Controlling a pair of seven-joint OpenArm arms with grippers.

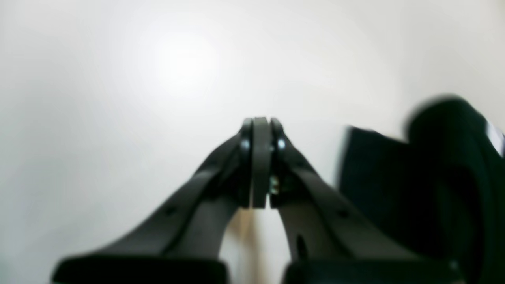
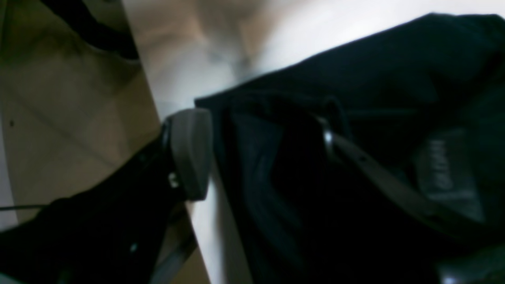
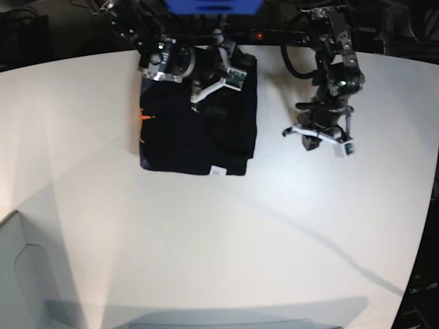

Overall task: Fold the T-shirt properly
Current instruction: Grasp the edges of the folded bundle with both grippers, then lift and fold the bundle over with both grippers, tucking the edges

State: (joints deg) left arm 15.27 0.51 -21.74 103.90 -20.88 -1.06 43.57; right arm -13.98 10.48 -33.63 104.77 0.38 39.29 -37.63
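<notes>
The black T-shirt [image 3: 199, 127] lies folded into a rectangle at the back of the white table [image 3: 226, 240], with an orange mark [image 3: 143, 123] at its left edge and a small white tag [image 3: 218, 171] at its front edge. My right gripper [image 3: 208, 88] hovers over the shirt's far edge. In the right wrist view its jaws [image 2: 268, 154] stand wide open: the grey pad [image 2: 189, 154] is beside the cloth's edge, the other finger [image 2: 367, 165] over the shirt [image 2: 375, 79]. My left gripper [image 1: 260, 126] is shut and empty, right of the shirt [image 1: 434, 177], over bare table [image 3: 310, 139].
The table's far edge [image 2: 158, 102] runs close behind the right gripper, with tan floor [image 2: 59, 118] beyond it. A blue object [image 3: 212, 5] and cables sit behind the table. A pale grey shape [image 3: 14, 274] fills the lower left corner.
</notes>
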